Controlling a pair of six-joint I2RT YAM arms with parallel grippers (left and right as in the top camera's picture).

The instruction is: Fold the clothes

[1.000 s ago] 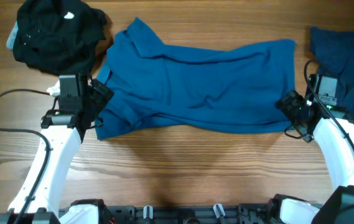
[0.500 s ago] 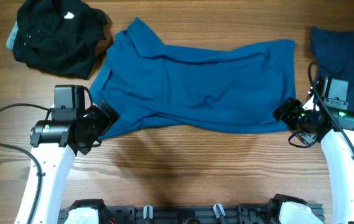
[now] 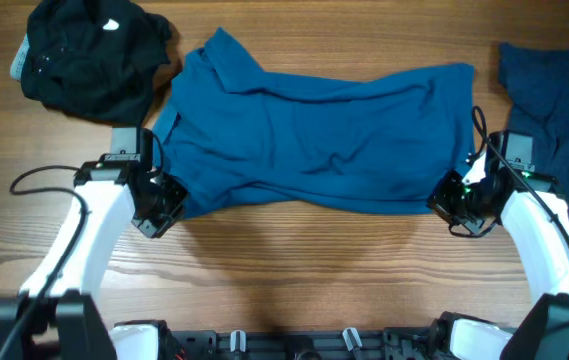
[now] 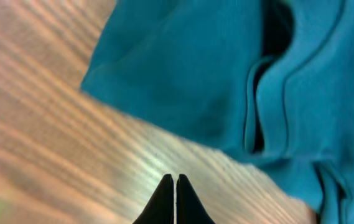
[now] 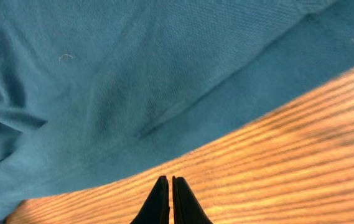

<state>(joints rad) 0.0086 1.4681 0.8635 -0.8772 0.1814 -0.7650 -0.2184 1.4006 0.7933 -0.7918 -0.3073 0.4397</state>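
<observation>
1. Wood-grain brown table fills the overhead view, and three garments lie on it.
2. A medium-blue short-sleeved polo shirt of soft cloth is spread across the middle of the table. Its collar points to the far left and its hem to the right. The body is wrinkled, with long creases running along it.
3. A crumpled black cloth garment sits in a heap at the far left corner, close beside the collar end of the polo shirt. Whether the two touch cannot be told.
4. A darker dull-blue cloth garment lies at the right edge, partly out of frame. A strip of bare wood separates it from the polo shirt.
5. The left gripper is at the shirt's near-left corner, by the sleeve. In its wrist view the two black fingertips are pressed fully together with nothing between them. They are over bare wood, just short of the blue cloth's edge.
6. The right gripper is at the shirt's near-right corner, by the hem. Its fingertips are likewise closed tight and empty, over bare wood just beside the blue cloth.
7. A black cable loops over the table beside the left arm.
</observation>
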